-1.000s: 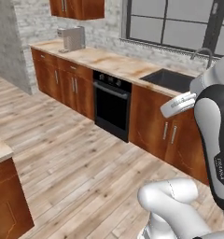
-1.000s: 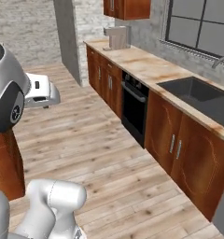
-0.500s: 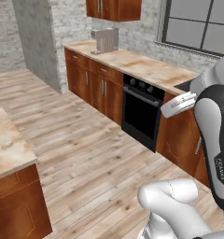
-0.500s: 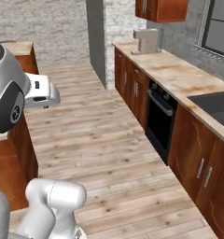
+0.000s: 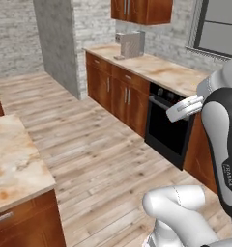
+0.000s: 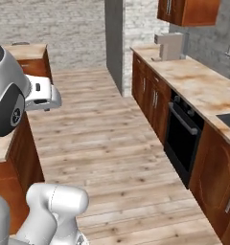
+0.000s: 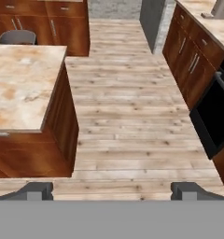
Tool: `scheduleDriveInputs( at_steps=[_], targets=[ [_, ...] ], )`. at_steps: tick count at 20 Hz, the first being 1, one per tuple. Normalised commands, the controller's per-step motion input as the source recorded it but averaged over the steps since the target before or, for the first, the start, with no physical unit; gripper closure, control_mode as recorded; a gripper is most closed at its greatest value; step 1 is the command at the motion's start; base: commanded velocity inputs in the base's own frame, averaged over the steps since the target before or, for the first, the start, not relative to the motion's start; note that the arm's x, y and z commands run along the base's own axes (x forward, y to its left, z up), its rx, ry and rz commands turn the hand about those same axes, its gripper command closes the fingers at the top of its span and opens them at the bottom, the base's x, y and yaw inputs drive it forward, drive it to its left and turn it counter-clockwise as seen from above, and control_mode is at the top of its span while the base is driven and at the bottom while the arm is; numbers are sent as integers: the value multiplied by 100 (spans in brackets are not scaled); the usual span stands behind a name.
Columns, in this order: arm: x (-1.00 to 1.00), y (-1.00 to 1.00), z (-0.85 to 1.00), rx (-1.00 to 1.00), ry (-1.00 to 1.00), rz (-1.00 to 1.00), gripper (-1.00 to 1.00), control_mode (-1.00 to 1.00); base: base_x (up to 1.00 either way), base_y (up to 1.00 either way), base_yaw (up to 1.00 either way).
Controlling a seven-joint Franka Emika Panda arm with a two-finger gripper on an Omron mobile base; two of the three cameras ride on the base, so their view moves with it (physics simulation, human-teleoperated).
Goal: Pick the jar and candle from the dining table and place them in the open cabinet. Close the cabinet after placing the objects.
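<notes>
Marbled dining table lies left of the wide-open gripper

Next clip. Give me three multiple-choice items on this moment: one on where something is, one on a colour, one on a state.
1. Where does the toaster stand?
A. on the floor
B. on the wall counter, below the wall cabinet
C. on the dining table

2. What colour is the oven front?
A. black
B. white
C. red

3. How is the end effector?
A. shut on a jar
B. shut, empty
C. open, empty

Answers: 1 B, it sits at the counter's far end under the cabinet. 2 A, the door is black between brown fronts. 3 C, in the hand view the fingertips stand wide apart over bare floor.
</notes>
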Motion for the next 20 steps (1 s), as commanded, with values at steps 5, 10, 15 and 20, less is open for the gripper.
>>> scheduleDriveInputs(
  at_steps=[5, 10, 15, 20],
  targets=[
    [0, 0, 0, 0, 0, 0, -100, 100, 74, -3, 14],
    [0, 0, 0, 0, 0, 0, -100, 100, 72, -6, 13],
    [0, 0, 0, 0, 0, 0, -100, 100, 72, -10, 10],
    [0, 0, 0, 0, 0, 0, -100, 100, 72, -11, 10]
  ],
)
